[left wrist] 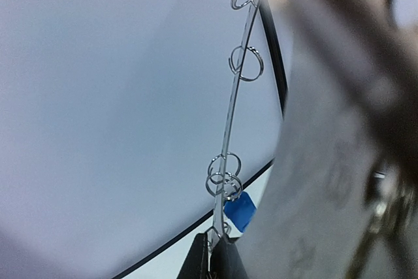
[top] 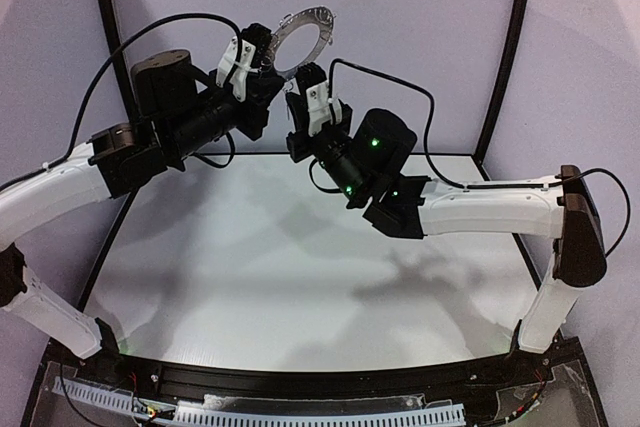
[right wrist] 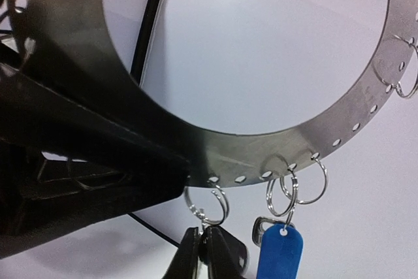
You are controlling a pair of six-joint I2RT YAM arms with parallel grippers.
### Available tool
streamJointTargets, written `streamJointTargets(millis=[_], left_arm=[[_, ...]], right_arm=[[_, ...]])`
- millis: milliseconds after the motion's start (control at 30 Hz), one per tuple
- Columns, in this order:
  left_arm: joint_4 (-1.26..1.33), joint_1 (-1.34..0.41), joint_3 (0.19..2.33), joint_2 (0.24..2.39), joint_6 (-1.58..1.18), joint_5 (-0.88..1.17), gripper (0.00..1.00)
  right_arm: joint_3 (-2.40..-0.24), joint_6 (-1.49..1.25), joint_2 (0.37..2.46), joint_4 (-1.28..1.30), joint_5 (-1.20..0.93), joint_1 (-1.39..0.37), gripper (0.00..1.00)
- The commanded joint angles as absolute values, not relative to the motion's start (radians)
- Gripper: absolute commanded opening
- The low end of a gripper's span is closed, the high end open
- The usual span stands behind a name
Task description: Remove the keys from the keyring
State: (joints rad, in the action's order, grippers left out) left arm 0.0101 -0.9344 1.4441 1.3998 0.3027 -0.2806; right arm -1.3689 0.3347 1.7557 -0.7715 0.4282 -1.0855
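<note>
My left hand (left wrist: 212, 262), pressed together, pinches the keyring (right wrist: 261, 155) by its rim, holding the disc upright on edge high over the far side of the table (top: 300, 247). My right hand (right wrist: 204, 256) pinches a wire loop (right wrist: 226, 202) on its lower rim. Just right of it, the blue key (right wrist: 279, 256) hangs lengthwise straight down.

from the top view we look down from high over the near edge, facing the back wall (top: 420, 7), far enough off to take in the whole table (top: 300, 247) and, small near the top, the keyring (top: 303, 39). our left wrist view sits very close to that ring and meets it edge-on, so it reads as a thin line. our right wrist view is equally close but faces its flat side. all three views share the ring; both wrist views also share the blue key (right wrist: 279, 254).
</note>
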Motion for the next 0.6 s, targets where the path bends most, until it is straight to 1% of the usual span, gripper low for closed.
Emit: streamJointTargets(millis=[0, 167, 300, 367, 500, 567], left_arm=[[0.015, -0.938, 1.429, 1.347, 0.282, -0.261, 0.01], [0.02, -0.939, 1.42, 1.339, 0.275, -0.284, 0.01], [0.023, -0.939, 1.412, 1.329, 0.252, -0.303, 0.01], [0.031, -0.938, 1.404, 1.335, 0.239, -0.351, 0.01], [0.03, -0.938, 1.38, 1.338, 0.174, -0.443, 0.01], [0.017, -0.939, 1.372, 1.336, 0.139, -0.446, 0.01]], right_arm=[[-1.393, 0.327, 1.738, -0.797, 0.442, -1.095, 0.0], [-1.384, 0.336, 1.732, -0.792, 0.43, -1.095, 0.0], [-1.346, 0.341, 1.701, -0.749, 0.306, -1.095, 0.0], [-1.299, 0.349, 1.673, -0.759, 0.236, -1.095, 0.0], [-1.261, 0.377, 1.623, -0.696, 0.236, -1.095, 0.0], [-1.247, 0.386, 1.609, -0.682, 0.239, -1.095, 0.0]])
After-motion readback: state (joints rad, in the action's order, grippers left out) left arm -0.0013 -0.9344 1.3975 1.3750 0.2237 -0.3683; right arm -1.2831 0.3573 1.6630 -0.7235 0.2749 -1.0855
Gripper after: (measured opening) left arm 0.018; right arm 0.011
